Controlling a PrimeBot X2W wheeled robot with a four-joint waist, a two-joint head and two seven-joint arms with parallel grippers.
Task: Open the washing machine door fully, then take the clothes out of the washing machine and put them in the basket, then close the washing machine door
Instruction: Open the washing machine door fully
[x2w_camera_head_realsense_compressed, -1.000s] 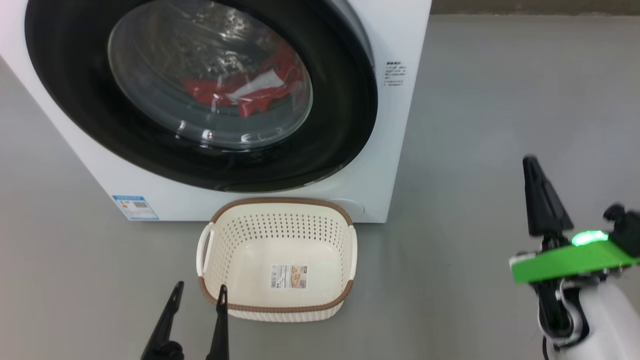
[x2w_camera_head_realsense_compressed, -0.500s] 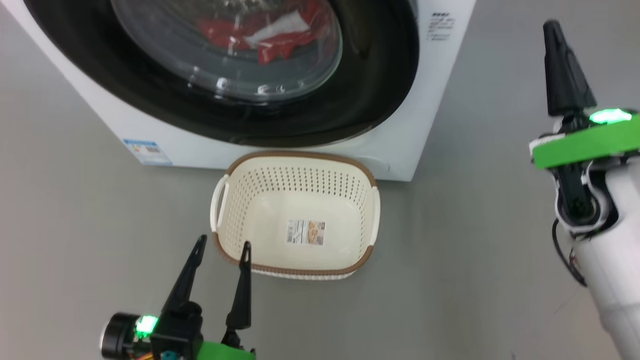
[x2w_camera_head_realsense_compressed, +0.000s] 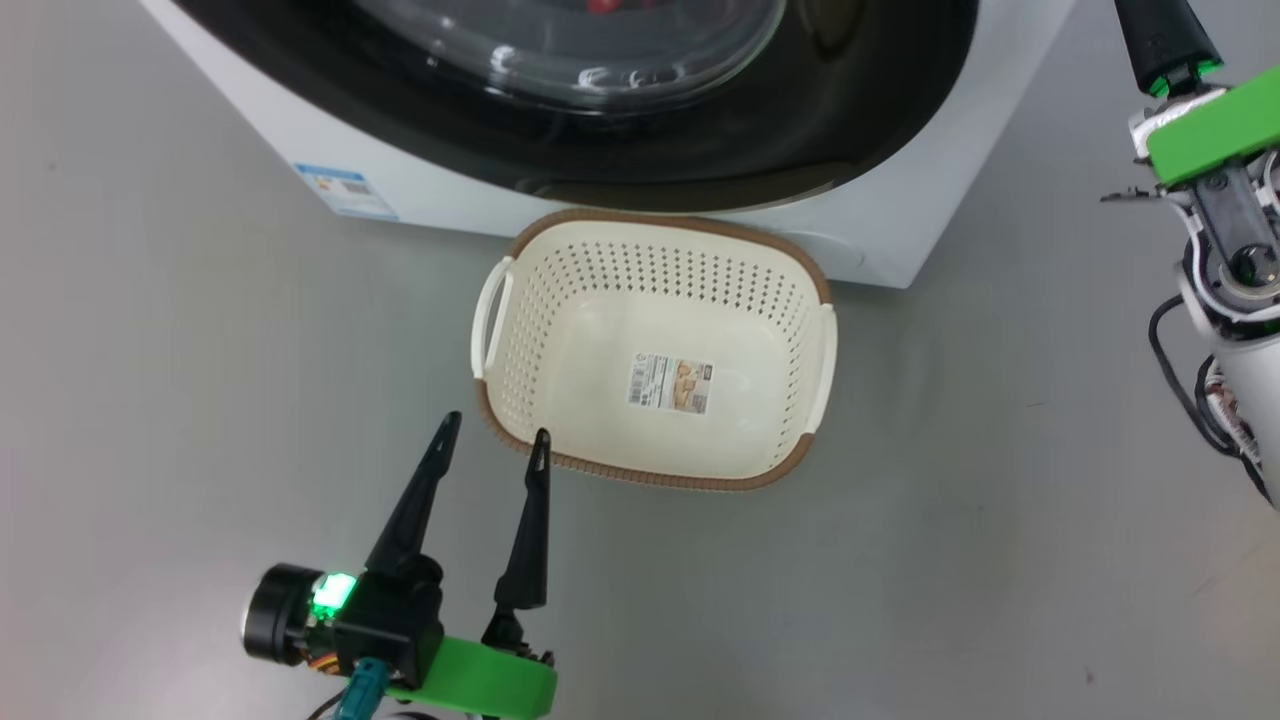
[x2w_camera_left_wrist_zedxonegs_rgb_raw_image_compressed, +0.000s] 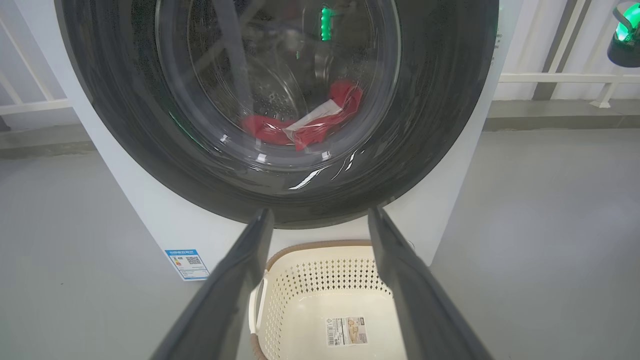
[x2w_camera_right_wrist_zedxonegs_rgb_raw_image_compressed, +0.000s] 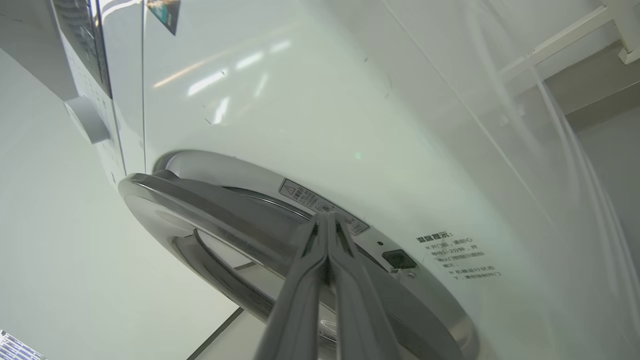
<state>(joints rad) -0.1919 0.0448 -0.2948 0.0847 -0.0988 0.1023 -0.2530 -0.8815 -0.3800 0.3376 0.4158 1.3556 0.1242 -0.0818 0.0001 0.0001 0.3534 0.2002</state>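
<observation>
none of the three steps is complete, by our reading: the washing machine door (x2w_camera_left_wrist_zedxonegs_rgb_raw_image_compressed: 277, 100) stands partly open, with a clear gap to the front of the washing machine (x2w_camera_left_wrist_zedxonegs_rgb_raw_image_compressed: 150, 220). the clothes (x2w_camera_left_wrist_zedxonegs_rgb_raw_image_compressed: 305, 125) lie red and white low in the drum behind the glass, and the basket (x2w_camera_head_realsense_compressed: 560, 330) stands empty on the floor (x2w_camera_head_realsense_compressed: 200, 400), with only its label sticker (x2w_camera_head_realsense_compressed: 671, 384) inside. opening is the step in hand; emptying the drum and closing come after. the right gripper (x2w_camera_right_wrist_zedxonegs_rgb_raw_image_compressed: 327, 216), fingers pressed together and holding nothing, has its tips at the outer edge of the door's rim, close to the gap at the cabinet; whether they touch we cannot tell. the left gripper (x2w_camera_head_realsense_compressed: 496, 430) hovers with jaws spread wide and empty, just beside the basket's near left corner. edges to mind: the basket's far rim sits just beside the machine's base, under the door's lower arc, so we judge that a swinging door passes over it, not into it. bare floor lies on both sides of the machine and of the basket, giving both arms open room.
</observation>
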